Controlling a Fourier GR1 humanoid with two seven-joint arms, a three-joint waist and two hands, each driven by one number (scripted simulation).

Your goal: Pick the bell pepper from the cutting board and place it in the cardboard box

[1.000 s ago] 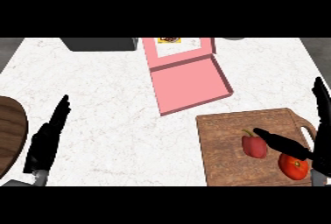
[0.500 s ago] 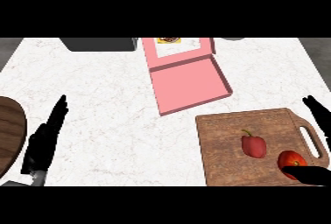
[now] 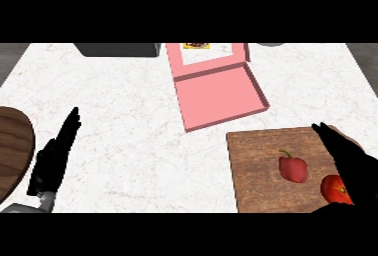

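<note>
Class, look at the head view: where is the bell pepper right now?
The bell pepper lies on the wooden cutting board at the lower right of the view, just left of a tomato and the right hand, below the open pink box.

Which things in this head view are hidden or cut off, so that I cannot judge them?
- Tomato: the right hand covers its right side, and whether they touch cannot be told.
- Cutting board: its lower and right edges are cut off or hidden by that hand.
- Box: the print on its lid is cut by the top edge.
- Dark object at the top: only partly seen.
- Wooden round at the left: cut by the edge.
</note>
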